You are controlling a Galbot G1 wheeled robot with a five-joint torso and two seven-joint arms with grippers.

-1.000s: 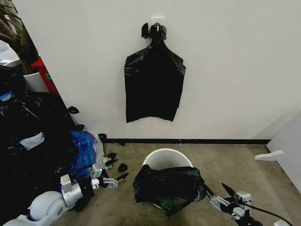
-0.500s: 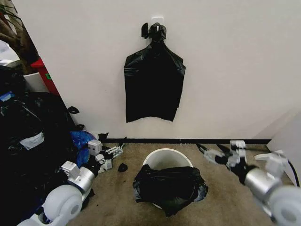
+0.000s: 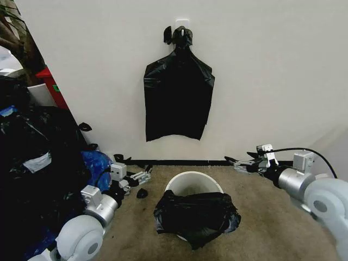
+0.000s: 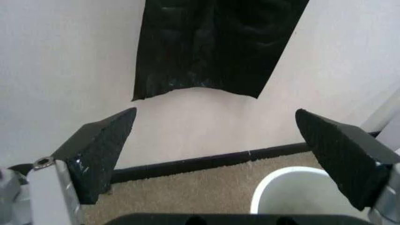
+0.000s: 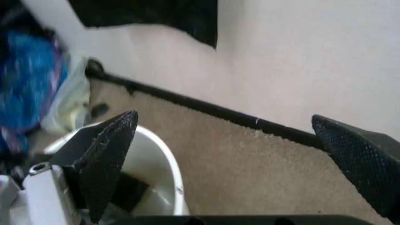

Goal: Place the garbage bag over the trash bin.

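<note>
The white trash bin (image 3: 191, 182) stands on the carpet close to the wall, and the garbage bag (image 3: 196, 215) lies slumped over its near side, covering the front rim and wall while the far rim and part of the inside show bare (the bag is crumpled, its mouth not spread round the rim). The left gripper (image 3: 142, 175) hangs just left of the bin, fingers spread wide and holding nothing; from its wrist camera the fingers (image 4: 100, 150) frame the wall and the bin's rim. The right gripper (image 3: 243, 163) hovers to the bin's right near the skirting, fingers likewise released. A flat bunch of black bags (image 3: 178, 98) hangs on the wall above, and a heap of black bags (image 3: 32, 163) fills the left side.
</note>
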